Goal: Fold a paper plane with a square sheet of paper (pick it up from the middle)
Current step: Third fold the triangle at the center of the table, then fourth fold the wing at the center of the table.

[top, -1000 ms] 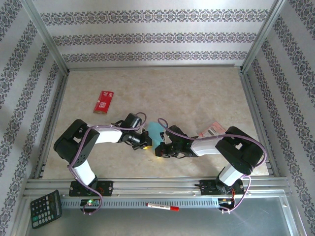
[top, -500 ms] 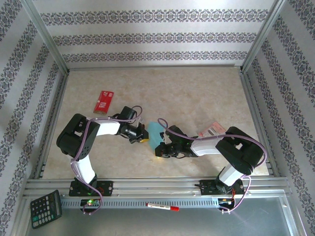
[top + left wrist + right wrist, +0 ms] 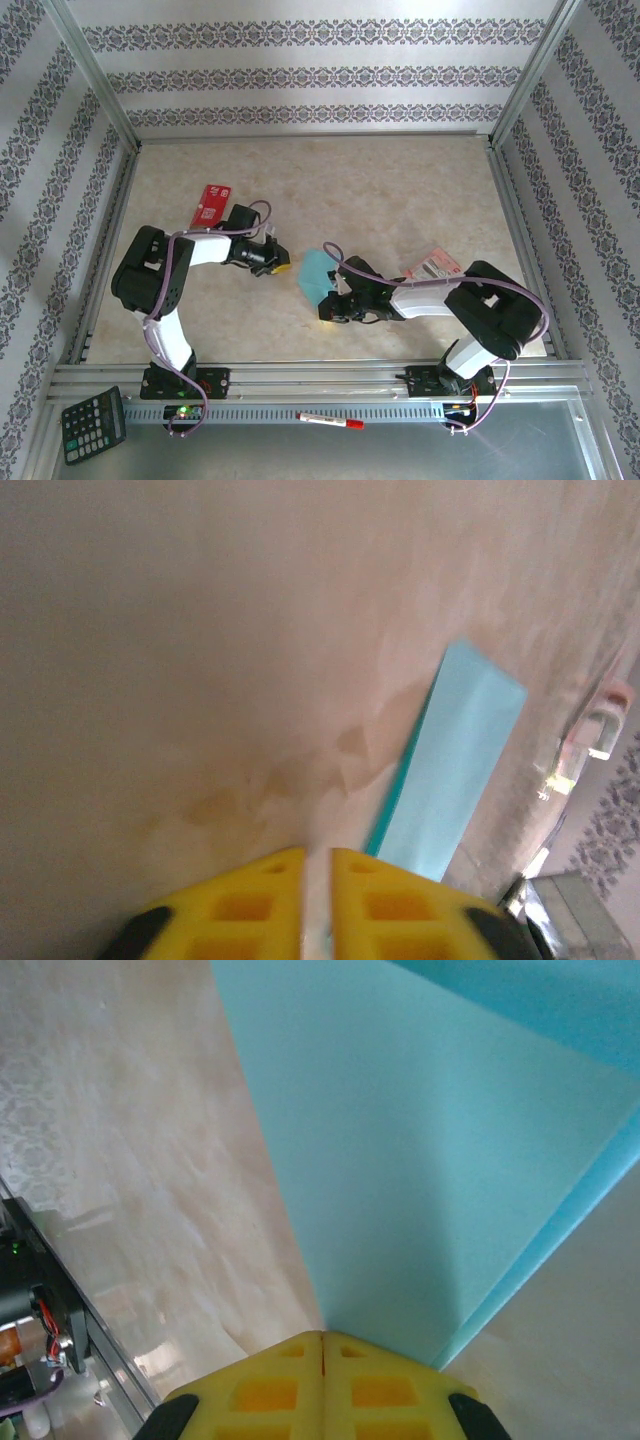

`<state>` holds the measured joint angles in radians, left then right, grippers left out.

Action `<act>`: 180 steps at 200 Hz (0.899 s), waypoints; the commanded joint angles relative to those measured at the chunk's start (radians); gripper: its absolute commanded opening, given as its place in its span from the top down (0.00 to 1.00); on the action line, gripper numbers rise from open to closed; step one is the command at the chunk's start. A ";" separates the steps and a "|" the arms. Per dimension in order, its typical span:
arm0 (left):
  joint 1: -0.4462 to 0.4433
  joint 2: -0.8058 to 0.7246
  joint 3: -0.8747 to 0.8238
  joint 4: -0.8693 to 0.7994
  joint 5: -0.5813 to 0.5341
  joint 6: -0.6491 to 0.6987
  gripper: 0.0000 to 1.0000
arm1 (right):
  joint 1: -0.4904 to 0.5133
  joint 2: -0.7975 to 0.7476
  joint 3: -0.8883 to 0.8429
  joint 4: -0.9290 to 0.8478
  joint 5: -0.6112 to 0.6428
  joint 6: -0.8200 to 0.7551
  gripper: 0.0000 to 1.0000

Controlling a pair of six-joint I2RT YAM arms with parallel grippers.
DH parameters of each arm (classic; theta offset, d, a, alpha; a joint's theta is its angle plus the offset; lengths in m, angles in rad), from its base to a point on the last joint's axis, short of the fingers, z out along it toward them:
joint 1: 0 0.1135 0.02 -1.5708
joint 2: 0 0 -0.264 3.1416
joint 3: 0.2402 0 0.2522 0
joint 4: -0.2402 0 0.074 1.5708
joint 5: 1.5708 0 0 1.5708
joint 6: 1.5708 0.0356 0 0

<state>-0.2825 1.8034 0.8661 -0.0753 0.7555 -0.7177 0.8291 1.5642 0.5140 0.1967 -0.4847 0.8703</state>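
Pinching the folded sheet of paper (image 3: 314, 274) at its near corner with the right gripper (image 3: 328, 308), yellow pads (image 3: 270, 1390) pressed tight on the teal edge, with the sheet creased narrow on the table (image 3: 400, 190) near mid-width. Holding the left gripper (image 3: 278, 267) just left of the sheet and clear of it, low over bare tabletop, 2 pads (image 3: 250, 905) parted by a thin slit, nothing between. Noting 1 red packet (image 3: 212, 205) beyond the left arm and 1 pink packet (image 3: 430, 265) right of the sheet.
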 commanded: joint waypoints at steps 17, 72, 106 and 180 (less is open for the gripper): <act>0.009 -0.187 -0.079 -0.015 -0.042 -0.007 0.70 | 0.021 -0.124 -0.028 -0.253 -0.018 -0.131 1.00; -0.101 -0.435 -0.295 0.098 -0.044 -0.108 0.56 | -0.116 -0.299 0.022 -0.241 0.098 -0.124 0.84; -0.160 -0.389 -0.267 0.095 -0.045 -0.085 0.48 | -0.138 -0.173 0.091 -0.240 0.106 -0.123 0.89; -0.205 -0.221 -0.177 0.113 -0.003 -0.062 0.45 | -0.152 -0.024 0.100 -0.219 0.141 -0.119 0.99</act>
<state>-0.4667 1.5482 0.6418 0.0036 0.7296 -0.7971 0.6888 1.5158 0.6006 -0.0196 -0.3740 0.7559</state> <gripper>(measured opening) 0.551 0.041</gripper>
